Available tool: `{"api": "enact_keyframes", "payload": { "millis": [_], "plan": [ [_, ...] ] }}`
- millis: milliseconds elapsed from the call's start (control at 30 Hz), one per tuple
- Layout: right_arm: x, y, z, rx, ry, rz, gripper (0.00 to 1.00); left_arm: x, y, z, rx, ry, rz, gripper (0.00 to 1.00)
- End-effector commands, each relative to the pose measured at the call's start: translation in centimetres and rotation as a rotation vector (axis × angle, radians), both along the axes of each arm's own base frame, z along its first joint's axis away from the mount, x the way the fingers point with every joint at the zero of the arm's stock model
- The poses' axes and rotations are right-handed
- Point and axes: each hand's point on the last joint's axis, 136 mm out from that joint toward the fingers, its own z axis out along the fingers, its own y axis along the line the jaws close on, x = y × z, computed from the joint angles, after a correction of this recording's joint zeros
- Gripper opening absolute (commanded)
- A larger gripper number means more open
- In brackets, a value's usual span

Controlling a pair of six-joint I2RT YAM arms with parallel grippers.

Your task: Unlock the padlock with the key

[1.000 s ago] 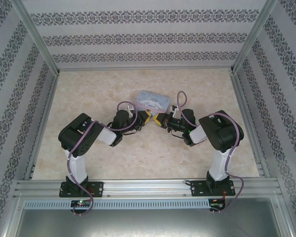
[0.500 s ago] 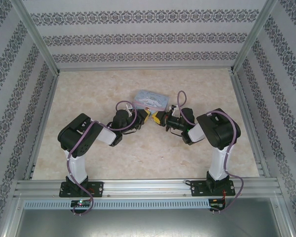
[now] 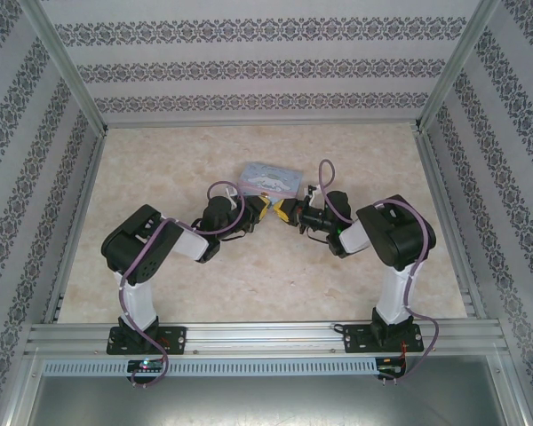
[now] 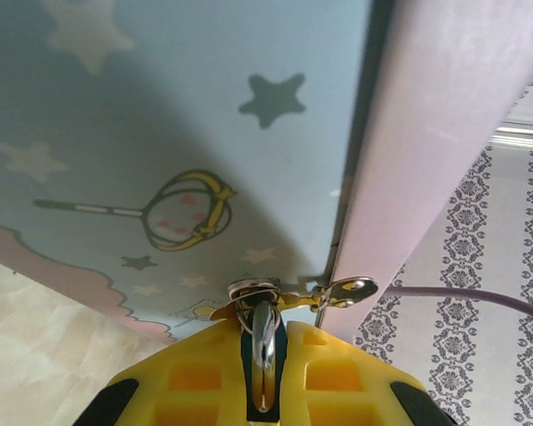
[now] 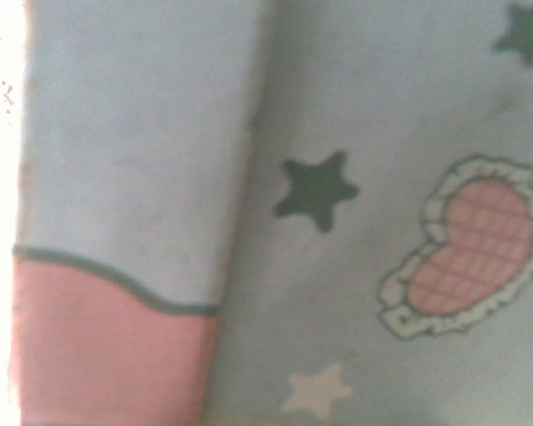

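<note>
Your left claw (image 4: 263, 390) is pinched shut on a thin silvery piece (image 4: 264, 351), and from the left wrist view I can't tell you whether that's the key or the padlock's shackle. Its long axis runs straight along the line of the yellow fingers (image 4: 195, 377), with its far end pointing up at the tin box (image 3: 268, 177). That end sits right at a small metal ring (image 4: 253, 287) on the tin's seam. A silvery hasp (image 4: 348, 288) sticks out just beside the ring, to its right. The padlock's blue body isn't something I can pick out in that cluster, so place it at the seam hardware and no finer. Your right claw (image 3: 285, 213) is closed, and I can't see anything in it. Its wrist camera is pressed up close to the tin's printed face, all blur. From above, the two claws come in from opposite sides and nearly meet at the tin's near edge, tips just apart. The tin lies with its long side running left to right, the right end slanted a little toward you. There's bare desk (image 3: 160, 160) all round it, wide to the left, right and far side, well clear of the patterned walls (image 3: 249, 62). There's also open surface between the claws and the near rail (image 3: 266, 335).
</note>
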Motion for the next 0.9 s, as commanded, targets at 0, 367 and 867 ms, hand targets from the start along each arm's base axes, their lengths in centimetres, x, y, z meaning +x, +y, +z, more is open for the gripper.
{"api": "enact_keyframes", "payload": {
  "millis": [0,367,867],
  "plan": [
    [2.6,-0.8,1.3,-0.099,-0.135,-0.070,0.00,-6.0,-5.5,4.6,-0.116,-0.050,-0.313,0.00],
    [2.4,-1.5,-0.5,-0.188,-0.123,-0.095,0.00,-6.3,-5.8,4.6,-0.104,-0.049,-0.336,0.00],
    [3.3,0.4,3.3,-0.001,-0.089,-0.098,0.00,-7.7,-6.9,6.2,-0.126,-0.149,-0.344,0.00]
  ]
}}
